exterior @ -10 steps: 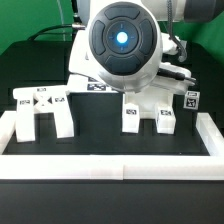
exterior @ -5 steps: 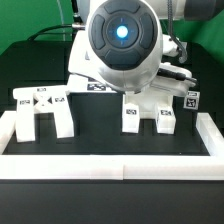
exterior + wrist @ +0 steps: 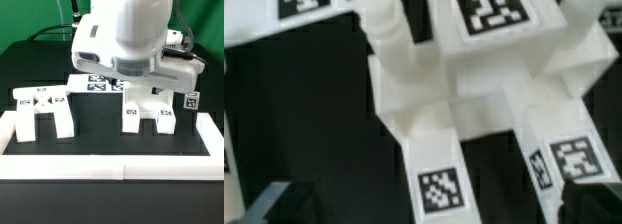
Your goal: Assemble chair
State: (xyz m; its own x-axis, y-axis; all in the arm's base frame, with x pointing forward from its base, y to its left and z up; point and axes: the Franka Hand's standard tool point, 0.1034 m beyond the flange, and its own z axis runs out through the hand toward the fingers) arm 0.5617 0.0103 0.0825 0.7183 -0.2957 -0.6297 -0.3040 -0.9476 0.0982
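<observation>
I note the gripper (image 3: 127, 80), jaws apart and empty, directly above the seat piece (image 3: 143, 100); its legs (image 3: 131, 119) point toward six o'clock, braced frame (image 3: 40, 108) at nine.

arm (image 3: 125, 35): reaching forward, wrist angled down | hand (image 3: 128, 76): mostly hidden under wrist, jaws wide apart

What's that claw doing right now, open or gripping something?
Gripper: open, holding nothing, just above a chair part.
</observation>
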